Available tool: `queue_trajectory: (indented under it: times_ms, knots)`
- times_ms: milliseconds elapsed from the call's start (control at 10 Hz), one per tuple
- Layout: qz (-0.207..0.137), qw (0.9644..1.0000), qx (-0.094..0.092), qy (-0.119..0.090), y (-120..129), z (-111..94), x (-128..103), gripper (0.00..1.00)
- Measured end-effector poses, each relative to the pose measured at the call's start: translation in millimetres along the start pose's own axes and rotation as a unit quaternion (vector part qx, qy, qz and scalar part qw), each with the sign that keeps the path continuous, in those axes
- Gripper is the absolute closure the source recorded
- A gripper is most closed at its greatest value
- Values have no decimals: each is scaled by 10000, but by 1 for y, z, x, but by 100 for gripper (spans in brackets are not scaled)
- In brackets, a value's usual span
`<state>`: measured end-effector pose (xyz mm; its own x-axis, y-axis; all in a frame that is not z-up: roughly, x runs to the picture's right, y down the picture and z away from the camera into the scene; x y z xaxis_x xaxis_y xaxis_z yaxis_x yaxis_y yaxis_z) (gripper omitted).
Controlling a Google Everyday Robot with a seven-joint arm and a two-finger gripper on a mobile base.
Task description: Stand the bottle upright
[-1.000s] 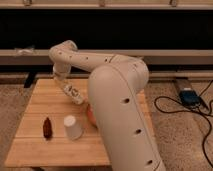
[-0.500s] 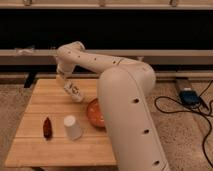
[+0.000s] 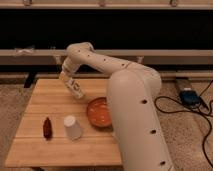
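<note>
Gripper [image 3: 75, 88]: cream-white, tilted, above the bench, over its middle toward the far edge, lower end pointing toward the orange bowl.
End effector [image 3: 68, 80]: at the end of the white arm, above the far half of the bench, shut.
Bench [image 3: 45, 150]: light wooden slatted top.
Orange bowl [image 3: 99, 113]: near the right edge, partly hidden behind the robot's white body.
White cup [image 3: 72, 127]: inverted, toward the near left, just beside the bowl.
Dark red-brown object [image 3: 47, 127]: left of the cup, near the left edge.
</note>
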<state>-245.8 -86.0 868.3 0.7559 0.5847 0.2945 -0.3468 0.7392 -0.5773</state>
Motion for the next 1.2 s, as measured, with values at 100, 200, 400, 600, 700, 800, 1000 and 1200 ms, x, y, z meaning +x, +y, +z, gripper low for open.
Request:
queue_trajectory:
  times_ms: [100,200,400,600,700,800,1000,1200]
  knots:
    - [-18,9998,-4,-206,-3,-5,-2,100]
    - [-19,9995,-13,-322,-5,-7,-3,100]
    - [9,9977,-23,-670,-10,-12,-2,100]
    - [57,9955,-17,-950,-14,-15,-1,100]
    - [154,9937,-10,-1110,-17,-15,1,100]
    - [224,9927,4,-1182,-18,-16,2,100]
    - [503,9894,-5,-1363,-20,-14,5,100]
    - [550,9886,1,-1402,-20,-13,6,86]
